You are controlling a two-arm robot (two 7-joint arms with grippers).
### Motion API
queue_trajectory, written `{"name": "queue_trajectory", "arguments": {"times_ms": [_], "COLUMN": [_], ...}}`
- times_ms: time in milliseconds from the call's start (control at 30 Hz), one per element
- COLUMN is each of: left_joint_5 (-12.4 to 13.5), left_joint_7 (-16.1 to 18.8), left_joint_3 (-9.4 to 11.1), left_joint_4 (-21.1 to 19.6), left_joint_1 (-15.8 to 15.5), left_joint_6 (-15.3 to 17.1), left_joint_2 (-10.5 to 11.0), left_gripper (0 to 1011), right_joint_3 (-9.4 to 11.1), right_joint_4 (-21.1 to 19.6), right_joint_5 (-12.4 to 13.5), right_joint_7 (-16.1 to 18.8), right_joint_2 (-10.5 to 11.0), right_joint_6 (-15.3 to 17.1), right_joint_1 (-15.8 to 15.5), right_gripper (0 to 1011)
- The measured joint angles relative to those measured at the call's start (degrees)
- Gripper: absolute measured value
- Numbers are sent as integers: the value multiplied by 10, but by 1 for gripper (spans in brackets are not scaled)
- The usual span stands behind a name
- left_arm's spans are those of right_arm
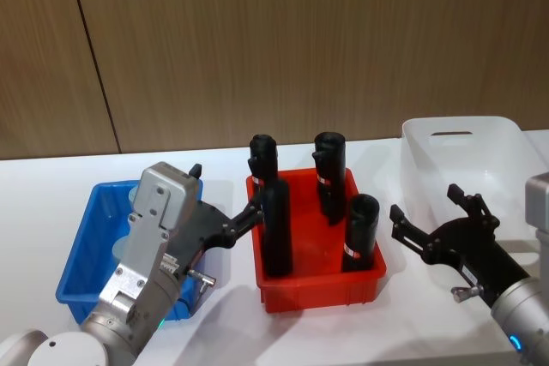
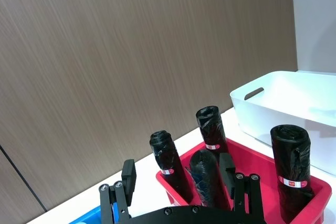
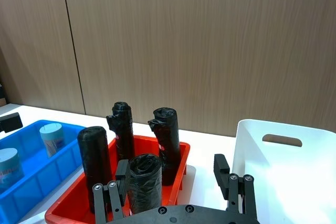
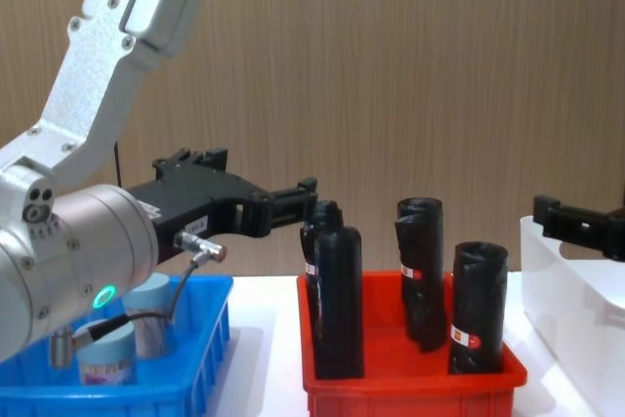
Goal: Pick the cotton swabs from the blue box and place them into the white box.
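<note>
Nearest, the left gripper (image 1: 225, 189) hangs raised over the right-hand end of the blue box (image 1: 79, 250), a shallow bright-blue plastic bin with ribbed outer walls. Its two black fingers (image 2: 128, 174) are spread wide with nothing between them, and the tips reach towards the red bin. The right gripper (image 1: 425, 201) hovers over the white table (image 1: 51, 182), to the right of the red bin and just in front of the white box (image 1: 416, 165), a slightly translucent white plastic bin with smooth walls and an oval handle cut-out. Its fingers (image 3: 220, 165) are likewise parted and empty.

Under the left arm, the cotton swabs (image 4: 105, 363), two small clear plastic cylinder jars with flat light-blue lids, stand upright inside the blue box. The left gripper is above them and touches neither. The blue box sits at the left of the table.

Just beside it, in the middle, lies the red bin (image 1: 322, 291), a glossy red plastic tub. It holds four tall black rolls (image 1: 361, 229) with red-and-white labels, all standing on end, two nearer and two farther back. The white box stands to its right, set a little farther back.

Behind everything runs a brown wood-panelled wall (image 1: 300, 40).
</note>
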Motion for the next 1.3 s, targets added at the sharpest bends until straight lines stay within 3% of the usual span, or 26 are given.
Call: {"name": "queue_trajectory", "arguments": {"times_ms": [867,1300], "left_joint_5": [-1,-38], "left_joint_7": [-2,-17], "left_joint_3": [-1,-20], "left_joint_4": [3,29], "left_joint_1": [-1,-6], "left_joint_6": [2,27], "left_joint_2": [0,9], "left_gripper": [1004,1004], "right_joint_3": [0,0], "right_joint_4": [0,0], "right_joint_5": [0,0], "right_joint_7": [0,0], "right_joint_2": [0,0], "right_joint_6": [0,0], "right_joint_1": [0,0], "right_gripper": [1001,1002]}}
